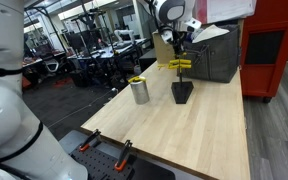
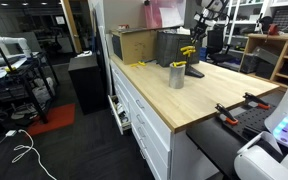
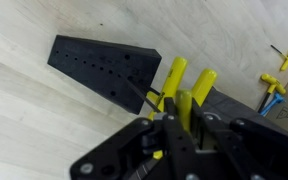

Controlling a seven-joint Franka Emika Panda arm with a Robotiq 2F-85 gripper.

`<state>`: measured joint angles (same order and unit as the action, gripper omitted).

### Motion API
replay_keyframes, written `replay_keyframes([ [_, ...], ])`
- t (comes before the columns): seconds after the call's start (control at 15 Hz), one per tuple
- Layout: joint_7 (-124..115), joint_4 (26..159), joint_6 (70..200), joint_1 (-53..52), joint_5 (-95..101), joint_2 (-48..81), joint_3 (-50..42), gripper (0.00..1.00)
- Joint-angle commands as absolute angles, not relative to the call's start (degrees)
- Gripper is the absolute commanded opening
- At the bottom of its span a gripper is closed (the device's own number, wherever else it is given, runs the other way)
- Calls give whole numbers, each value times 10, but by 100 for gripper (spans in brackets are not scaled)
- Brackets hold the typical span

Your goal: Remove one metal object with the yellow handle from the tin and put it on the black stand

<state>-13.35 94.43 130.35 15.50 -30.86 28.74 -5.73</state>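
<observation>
clenched on a yellow-handled tool (image 3: pixel 189 92), the gripper (image 3: pixel 182 124) crowds the wrist view. the tool's metal shaft is hard to make out. it hangs just above the black stand (image 1: pixel 182 92). i count one stand and one tin (image 1: pixel 139 91), a second yellow handle (image 1: pixel 137 79) poking from it. pale wooden table (image 1: pixel 199 135), grey box (image 1: pixel 212 55), cluttered lab behind.

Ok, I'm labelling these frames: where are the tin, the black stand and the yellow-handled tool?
tin (image 1: pixel 140 93), exterior view, on its side wall.
stand (image 3: pixel 99 68), wrist view, on the flat face with the holes.
tool (image 3: pixel 174 73), wrist view, on a yellow handle.
</observation>
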Motion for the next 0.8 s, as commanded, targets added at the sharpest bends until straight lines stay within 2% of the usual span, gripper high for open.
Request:
replay_keyframes([
  [0.0, -134, 931, 1277, 164, -305, 288, -59, 4],
  [0.73, -134, 927, 1292, 163, -303, 299, -59, 4],
])
